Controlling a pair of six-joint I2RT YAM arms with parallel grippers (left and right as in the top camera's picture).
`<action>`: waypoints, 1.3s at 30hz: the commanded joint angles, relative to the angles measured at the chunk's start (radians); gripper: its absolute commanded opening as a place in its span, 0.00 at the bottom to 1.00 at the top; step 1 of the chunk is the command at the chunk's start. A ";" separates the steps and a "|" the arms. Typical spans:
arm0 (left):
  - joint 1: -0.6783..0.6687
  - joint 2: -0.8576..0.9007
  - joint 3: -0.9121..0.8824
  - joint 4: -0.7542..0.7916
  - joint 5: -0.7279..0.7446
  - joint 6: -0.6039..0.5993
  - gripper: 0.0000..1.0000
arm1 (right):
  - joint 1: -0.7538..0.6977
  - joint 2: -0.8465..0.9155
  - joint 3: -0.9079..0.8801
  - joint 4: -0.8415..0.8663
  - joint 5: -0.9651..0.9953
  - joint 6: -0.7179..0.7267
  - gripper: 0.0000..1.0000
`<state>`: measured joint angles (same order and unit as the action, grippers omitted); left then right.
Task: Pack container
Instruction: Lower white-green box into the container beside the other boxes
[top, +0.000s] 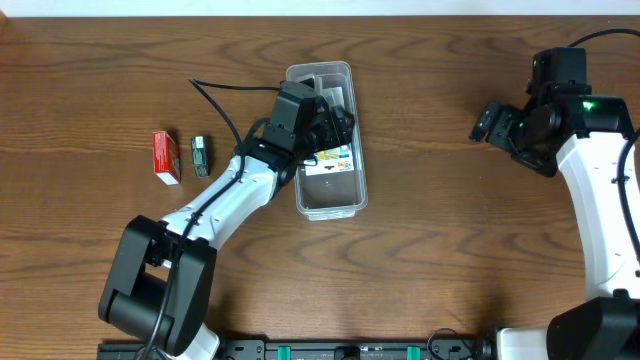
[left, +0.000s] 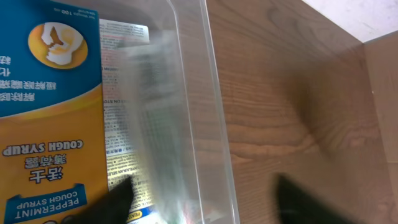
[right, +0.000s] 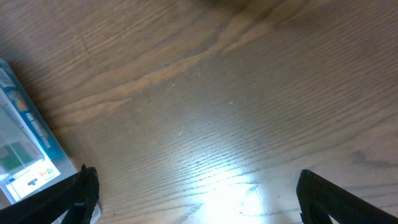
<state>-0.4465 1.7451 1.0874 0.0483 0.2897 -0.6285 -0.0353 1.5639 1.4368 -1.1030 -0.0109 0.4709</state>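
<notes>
your left gripper (left: 211, 199) hangs wide open, holding nothing, right over the container (top: 330, 197), whose long axis runs straight away from you.

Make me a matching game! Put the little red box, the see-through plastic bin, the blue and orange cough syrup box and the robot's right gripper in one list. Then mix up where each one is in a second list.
Things:
1. small red cardboard box
2. clear plastic rectangular container
3. blue and orange cough syrup box
4. right gripper

Places:
A. inside the container
B. hovering above the wooden table, right side
C. lying on the table, left side
D. standing mid-table

Pairs: 1-C, 2-D, 3-A, 4-B
</notes>
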 joint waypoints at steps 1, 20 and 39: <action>-0.002 -0.001 0.016 -0.006 0.023 0.005 0.98 | -0.006 -0.008 0.003 -0.001 -0.001 0.007 0.99; 0.000 -0.016 0.016 -0.001 0.059 0.055 0.48 | -0.006 -0.008 0.003 -0.001 -0.001 0.007 0.99; -0.005 0.049 0.016 0.065 0.040 0.055 0.19 | -0.006 -0.008 0.003 -0.001 -0.001 0.007 0.99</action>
<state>-0.4473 1.7584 1.0878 0.1051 0.3336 -0.5789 -0.0353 1.5639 1.4368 -1.1030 -0.0109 0.4709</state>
